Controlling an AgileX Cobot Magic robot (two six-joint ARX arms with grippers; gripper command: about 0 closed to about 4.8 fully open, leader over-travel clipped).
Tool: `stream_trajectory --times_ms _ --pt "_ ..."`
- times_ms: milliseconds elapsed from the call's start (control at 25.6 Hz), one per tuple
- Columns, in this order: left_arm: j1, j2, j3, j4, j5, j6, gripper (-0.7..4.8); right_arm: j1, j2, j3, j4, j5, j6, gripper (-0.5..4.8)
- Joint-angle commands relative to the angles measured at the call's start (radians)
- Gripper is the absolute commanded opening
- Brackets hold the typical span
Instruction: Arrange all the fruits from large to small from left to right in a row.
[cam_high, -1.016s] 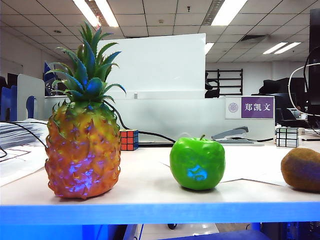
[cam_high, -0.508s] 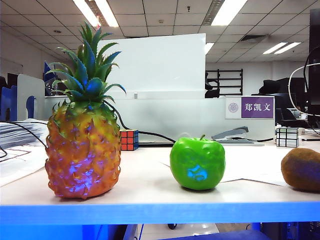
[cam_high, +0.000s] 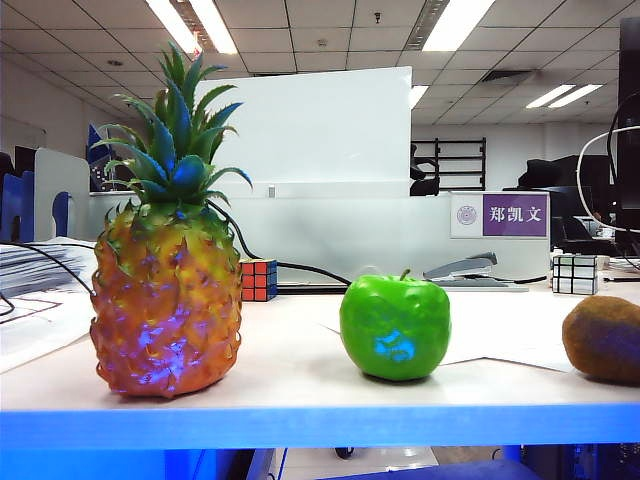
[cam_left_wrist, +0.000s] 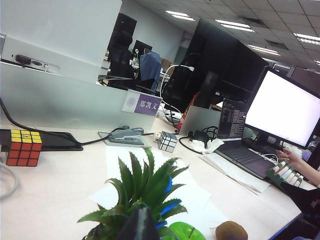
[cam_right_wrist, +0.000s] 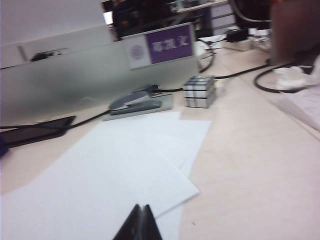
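Three fruits stand in a row near the table's front edge in the exterior view. From left to right they are the tall pineapple (cam_high: 168, 300), the green apple (cam_high: 394, 327) and the brown kiwi (cam_high: 603, 338), which the frame edge partly cuts. Neither gripper shows in the exterior view. My left gripper (cam_left_wrist: 142, 222) is shut and empty in front of the pineapple's crown (cam_left_wrist: 145, 187), with the apple (cam_left_wrist: 184, 232) and kiwi (cam_left_wrist: 231, 231) beyond it. My right gripper (cam_right_wrist: 141, 209) is shut on nothing, its tips pressed together over white paper (cam_right_wrist: 110, 165).
A coloured Rubik's cube (cam_high: 258, 280) sits behind the pineapple, a silver cube (cam_high: 574, 274) at the back right, and a stapler (cam_high: 465, 270) by the grey partition (cam_high: 350, 235). Cables and stacked papers (cam_high: 40, 270) lie at the left; a laptop (cam_left_wrist: 250, 160) is off to the right.
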Motion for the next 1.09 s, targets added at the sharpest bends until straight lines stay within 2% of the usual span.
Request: stream_trajectory --times_ms 39,391,625,1094 --pt "0.001 -0.002 0.006 0.008 0.004 -0.003 -0.05 -0.039 0.001 -0.005 0.013 -0.053 -0.013 -0.01" --pt "0.001 -0.002 0.006 0.008 0.004 -0.003 -0.05 -0.107 -0.003 -0.014 0.006 -0.119 -0.127 -0.01" --pt "0.001 -0.002 0.006 0.008 0.004 -0.003 -0.05 -0.109 -0.013 -0.014 0.012 -0.130 -0.188 -0.01" --pt "0.001 -0.002 0.006 0.008 0.004 -0.003 -0.05 -0.113 -0.019 -0.014 0.012 -0.131 -0.187 -0.01"
